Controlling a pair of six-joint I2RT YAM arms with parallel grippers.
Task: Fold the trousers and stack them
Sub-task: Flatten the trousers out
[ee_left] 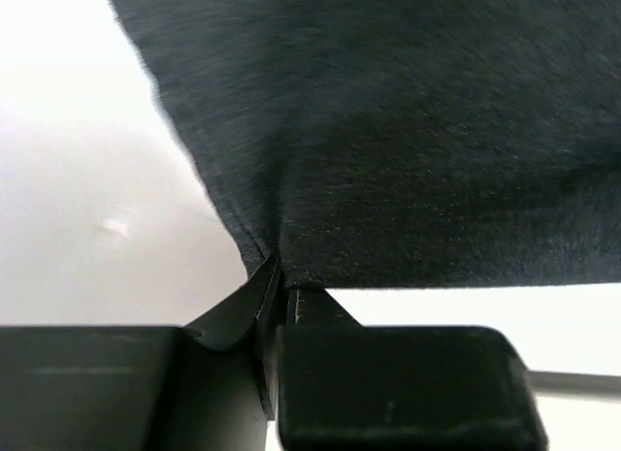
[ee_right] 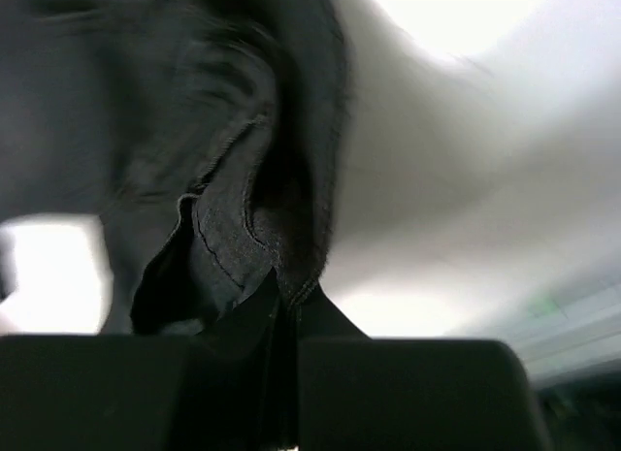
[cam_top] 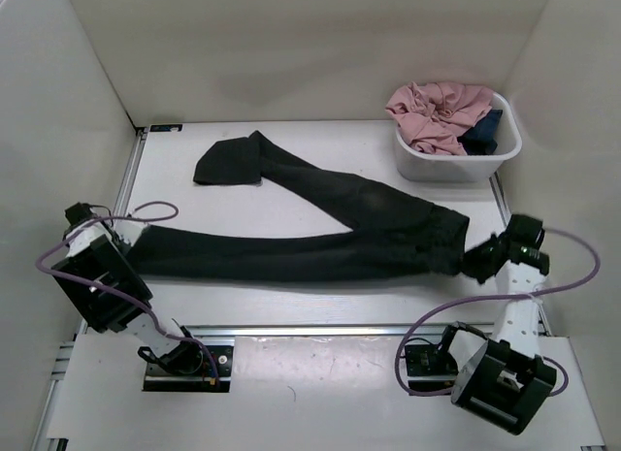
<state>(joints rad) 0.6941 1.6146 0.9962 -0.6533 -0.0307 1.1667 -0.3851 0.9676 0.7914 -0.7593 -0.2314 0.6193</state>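
Folding is judged barely begun: the black trousers [cam_top: 320, 228] lie full-length across the table [cam_top: 194, 201], legs splayed, unstacked, with the left gripper [ee_left: 281, 286] jaws pinching a hem and the right gripper [ee_right: 286, 301] jaws pinching the waistband end.

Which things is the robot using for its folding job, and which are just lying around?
For the job: trousers, left tool pinching a leg end, right tool pinching the waist end.
Just lying about: white tub, with the pink garment and dark blue garment inside it.
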